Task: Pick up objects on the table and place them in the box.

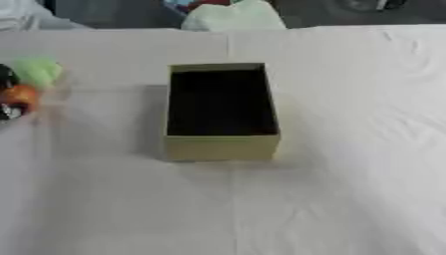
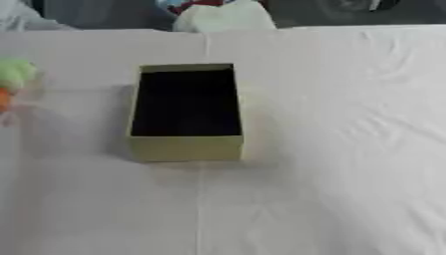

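My left robot hand shows blurred at the left edge of the worktop.
An orange thing and a green thing are at it; I cannot tell its fingers. The box stands mid-worktop, well apart to the right.

Box mid-table — small objects, perhaps toys, far left.

Left hand, indistinct, at left edge

soft, blurry, evenly bright light
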